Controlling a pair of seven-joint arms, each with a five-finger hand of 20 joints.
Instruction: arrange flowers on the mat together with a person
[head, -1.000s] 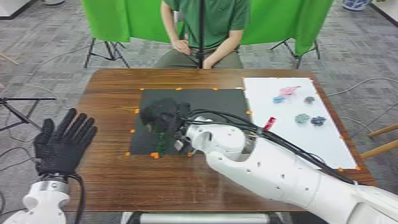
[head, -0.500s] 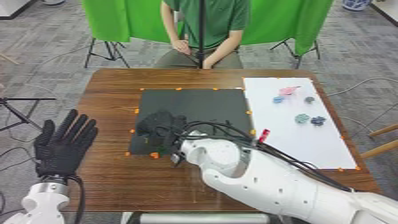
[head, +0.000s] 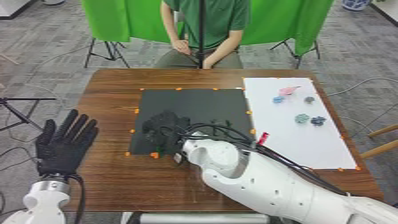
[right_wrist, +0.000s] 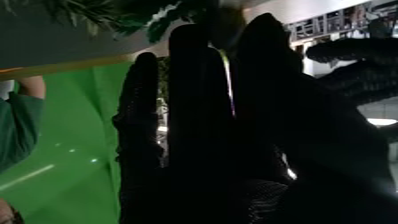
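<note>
My right hand (head: 163, 127) is over the near left part of the black mat (head: 188, 97) in the head view, its fingers straight. In the right wrist view the glove of my right hand (right_wrist: 200, 110) has its fingers extended, with green leafy sprigs (right_wrist: 164, 15) beyond the fingertips; whether they touch cannot be told. Small dark green bits (head: 227, 123) lie on the mat beside the wrist. On the white sheet are a pink flower (head: 289, 90), a light blue one (head: 278, 99), a grey-blue one (head: 309, 100), a pale green one (head: 302, 118) and a dark blue one (head: 318, 121). My left hand (head: 62, 150) is open at the table's left edge.
The white sheet (head: 311, 150) covers the right side of the brown table (head: 111, 172). A red object (head: 263, 138) stands out beside the right forearm, whose black cables run across the sheet's near left part. Orange marks (head: 155, 155) line the mat's edges.
My right hand has moved a little toward the robot over the mat, with its forearm drawn nearer too. My left hand and the flowers on the white sheet have not moved.
</note>
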